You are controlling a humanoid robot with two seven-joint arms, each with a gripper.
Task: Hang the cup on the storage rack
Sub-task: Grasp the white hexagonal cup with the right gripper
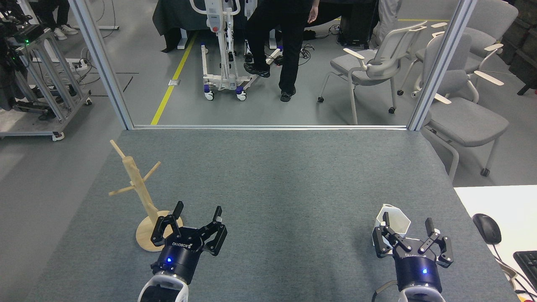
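grey mat [277, 180] holds rack [140, 191], cup [394, 218] behind right fingers [387, 221].

Single head view, high above the bench's [277, 176] near edge, facing forward and down (far edge visible), moderately close

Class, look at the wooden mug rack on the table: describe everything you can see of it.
The storage rack is a pale wooden mug tree: a slim post on a flat round base, with short angled pegs, all bare. From this view the post leans up and to the left. It stands on the grey table, front left. The open left end effector overlaps its base; contact is unclear.
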